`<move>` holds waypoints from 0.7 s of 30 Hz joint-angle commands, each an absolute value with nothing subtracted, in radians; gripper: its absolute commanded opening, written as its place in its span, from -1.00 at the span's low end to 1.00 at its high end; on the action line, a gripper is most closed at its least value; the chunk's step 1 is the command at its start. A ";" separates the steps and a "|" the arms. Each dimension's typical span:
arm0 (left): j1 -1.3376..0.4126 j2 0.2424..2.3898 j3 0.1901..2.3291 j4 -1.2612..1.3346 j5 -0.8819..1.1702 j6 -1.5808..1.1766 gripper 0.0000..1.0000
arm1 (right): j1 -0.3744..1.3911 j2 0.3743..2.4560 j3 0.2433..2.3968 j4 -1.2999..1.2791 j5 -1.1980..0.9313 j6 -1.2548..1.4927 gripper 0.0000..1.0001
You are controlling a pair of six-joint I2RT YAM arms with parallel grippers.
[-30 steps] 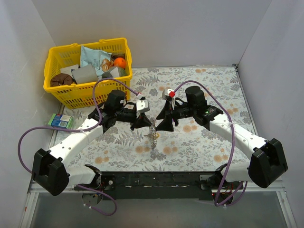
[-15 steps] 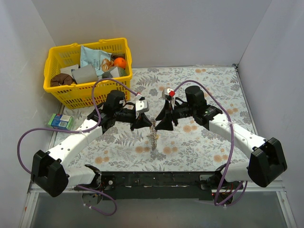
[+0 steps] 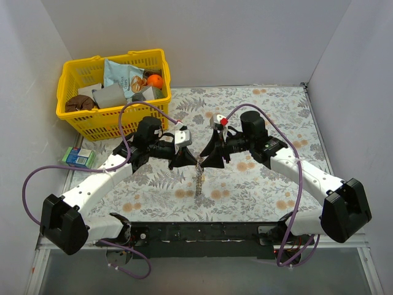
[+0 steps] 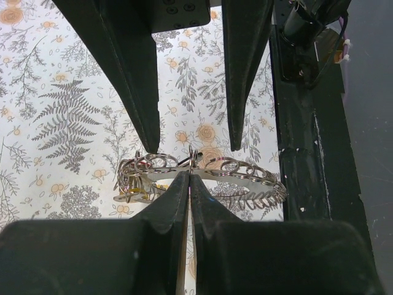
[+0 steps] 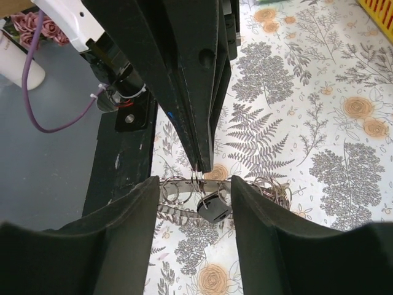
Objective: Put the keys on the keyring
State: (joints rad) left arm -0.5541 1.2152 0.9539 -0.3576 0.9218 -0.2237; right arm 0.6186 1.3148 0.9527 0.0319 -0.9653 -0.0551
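The keyring (image 3: 199, 176) hangs edge-on between the two grippers above the floral tablecloth. My left gripper (image 3: 186, 157) is shut, and in the left wrist view its fingertips (image 4: 189, 179) pinch a small ring on the keyring's (image 4: 245, 178) rim. My right gripper (image 3: 210, 156) is open, and in the right wrist view (image 5: 195, 192) its fingers straddle the keyring (image 5: 178, 186) without touching it. A dark key (image 5: 214, 209) hangs from the ring between them. A yellowish key (image 4: 132, 192) shows among the bunched rings at the left end. The other keys are hidden.
A yellow basket (image 3: 86, 120) of groceries stands at the back left. A green-blue packet (image 3: 78, 157) lies beside it near the left wall. The black front rail (image 4: 307, 153) runs along the table edge. White walls close in on both sides.
The keyring has turned from showing its toothed face to hanging edge-on. The right gripper has closed in a little from the right, so its open fingers now straddle the ring.
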 commanded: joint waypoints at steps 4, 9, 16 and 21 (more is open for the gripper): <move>-0.558 1.160 0.953 -0.319 0.996 -0.209 -1.00 | 0.621 1.313 0.957 0.089 -1.040 -0.049 -0.04; -0.557 1.149 0.956 -0.319 1.000 -0.207 -1.00 | 0.620 1.321 0.959 0.095 -1.051 -0.040 -0.21; -0.558 1.147 0.956 -0.301 1.009 -0.219 -1.00 | 0.620 1.327 0.956 0.087 -1.057 -0.040 -0.29; -0.560 1.149 0.957 -0.290 1.012 -0.227 -1.00 | 0.620 1.341 0.965 0.083 -1.040 -0.031 -0.39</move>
State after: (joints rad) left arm -0.5541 1.1885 0.9478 -0.3359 0.9714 -0.2237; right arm 0.6186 1.3231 0.9512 0.0555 -1.0306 -0.0441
